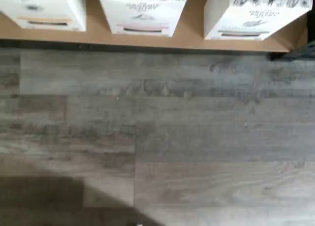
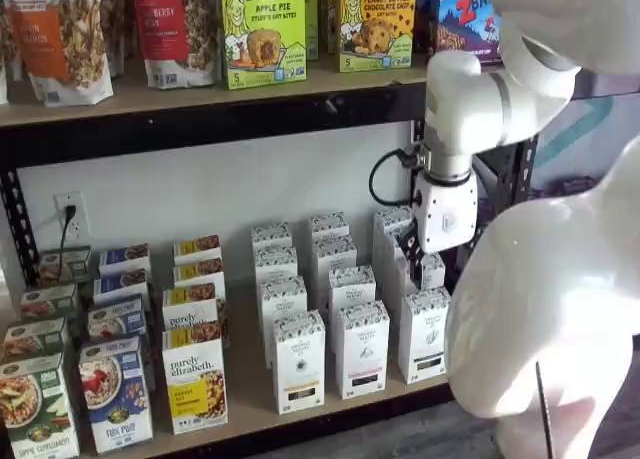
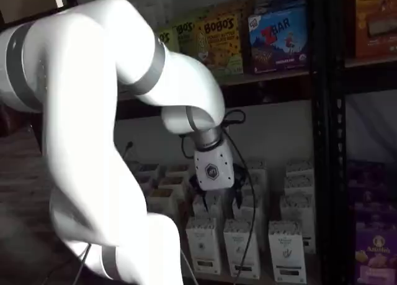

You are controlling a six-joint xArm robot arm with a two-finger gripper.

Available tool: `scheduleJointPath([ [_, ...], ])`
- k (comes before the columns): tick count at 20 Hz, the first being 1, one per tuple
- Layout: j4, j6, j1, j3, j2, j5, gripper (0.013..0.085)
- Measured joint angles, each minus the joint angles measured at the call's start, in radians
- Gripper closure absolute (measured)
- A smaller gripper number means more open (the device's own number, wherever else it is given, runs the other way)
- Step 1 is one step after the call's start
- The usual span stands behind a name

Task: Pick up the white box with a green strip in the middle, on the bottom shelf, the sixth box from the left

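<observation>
The xArm's gripper (image 2: 432, 251) hangs in front of the bottom shelf (image 2: 250, 384), above the rows of white cartons, in what looks like the approach step, with nothing yet in its jaws; they stand wide open. The white box (image 2: 424, 334) with the green strip stands at the front of the rightmost row, just below and ahead of the gripper. The next move likely calls for lowering and lining the jaws up around that carton without nudging its neighbour (image 2: 361, 347).
</observation>
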Motion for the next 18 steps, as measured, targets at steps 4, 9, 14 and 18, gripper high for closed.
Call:
scheduleJointPath([
  [4,-0.069,0.029,-0.032,-0.013,0.106,-0.1,0.013],
  [9,0.012,-0.075,-0.076,-0.038,0.218,-0.195,0.013],
  [14,-0.093,-0.029,-0.132,-0.09,0.398,-0.334,0.013],
  [18,-0.071,-0.083,-0.169,-0.146,0.544,-0.422,0.013],
])
